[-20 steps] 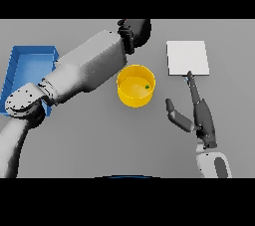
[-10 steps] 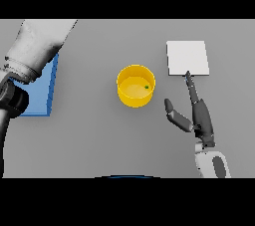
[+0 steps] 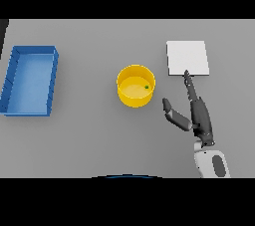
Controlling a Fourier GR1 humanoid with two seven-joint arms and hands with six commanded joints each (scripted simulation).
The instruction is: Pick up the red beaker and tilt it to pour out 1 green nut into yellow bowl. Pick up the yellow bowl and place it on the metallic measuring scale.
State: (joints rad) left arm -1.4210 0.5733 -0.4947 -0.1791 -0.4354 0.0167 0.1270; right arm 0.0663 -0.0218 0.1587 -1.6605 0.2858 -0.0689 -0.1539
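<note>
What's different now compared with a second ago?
The left arm, which reached across above the yellow bowl, swung away to the left and is out of view. The blue tray it hid now shows whole. Bowl with green nut, white square scale and open right hand stayed put.

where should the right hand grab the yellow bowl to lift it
Probably by the rim and wall on its right side. The yellow bowl stands upright and open-topped, with the green nut inside, so it should stay level. The right hand lies open just to its right, thumb toward the bowl, and the scale is on that side too.
</note>
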